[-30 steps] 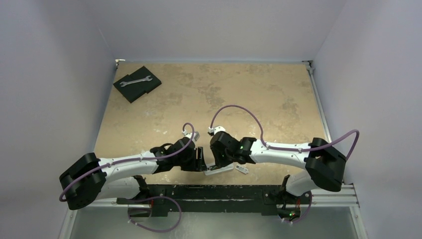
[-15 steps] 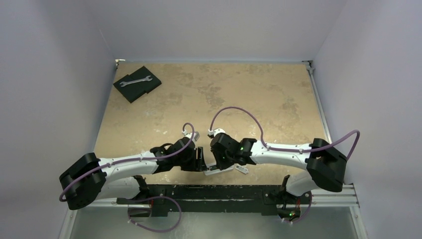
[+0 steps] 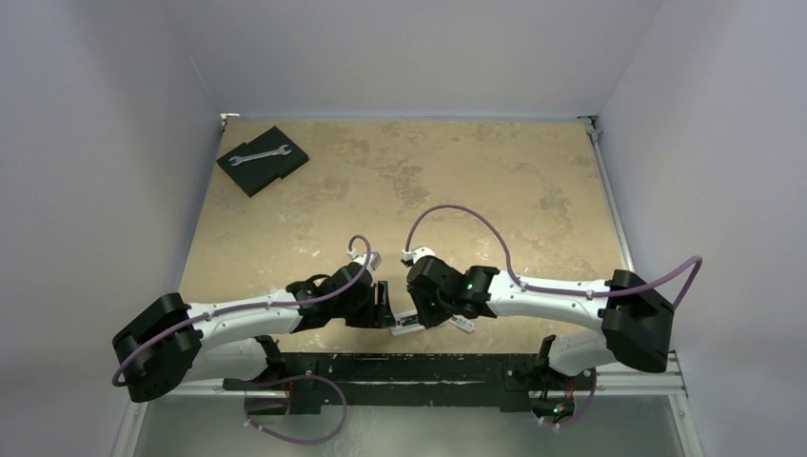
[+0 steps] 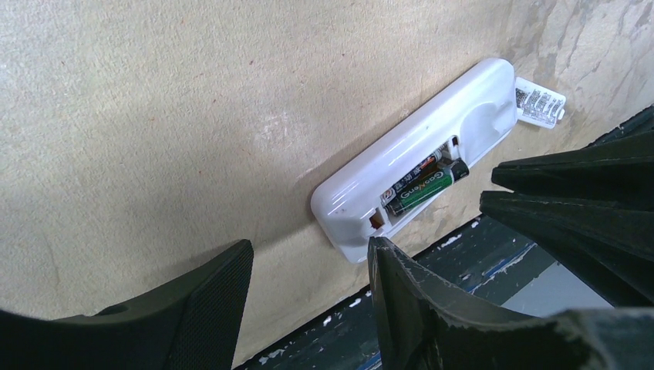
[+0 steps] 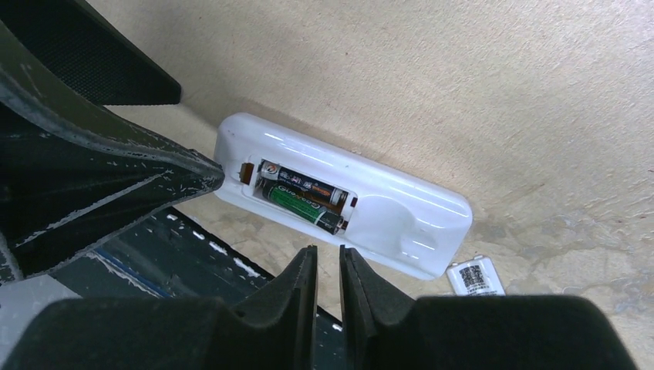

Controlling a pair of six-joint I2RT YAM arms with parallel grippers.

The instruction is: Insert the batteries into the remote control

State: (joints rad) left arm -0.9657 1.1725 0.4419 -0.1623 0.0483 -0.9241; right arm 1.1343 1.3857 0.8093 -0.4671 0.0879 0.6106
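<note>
The remote control (image 5: pixel 343 204) is laid back-up on the tan surface (image 4: pixel 154 116) at its near edge, so the bay can be reached. Two batteries (image 5: pixel 303 196) are seen lying inside. The left tool (image 4: pixel 308 297) is spread beside one end, holding nothing. The right tool (image 5: pixel 328 270) is nearly pressed together, empty, above the bay. The small cover (image 5: pixel 474 277) is left nearby.

The remote (image 5: pixel 385 212) is glossy white, with a small orange part inside its open bay. The batteries (image 5: pixel 302 198) are dark: one black with red and white print, one green with white letters. The cover (image 5: pixel 476 278) is white with a black printed label. The table (image 3: pixel 457 171) is mottled beige. A silver wrench (image 3: pixel 259 154) lies on a black pad (image 3: pixel 281 167). The cables (image 3: pixel 457 211) are purple.
</note>
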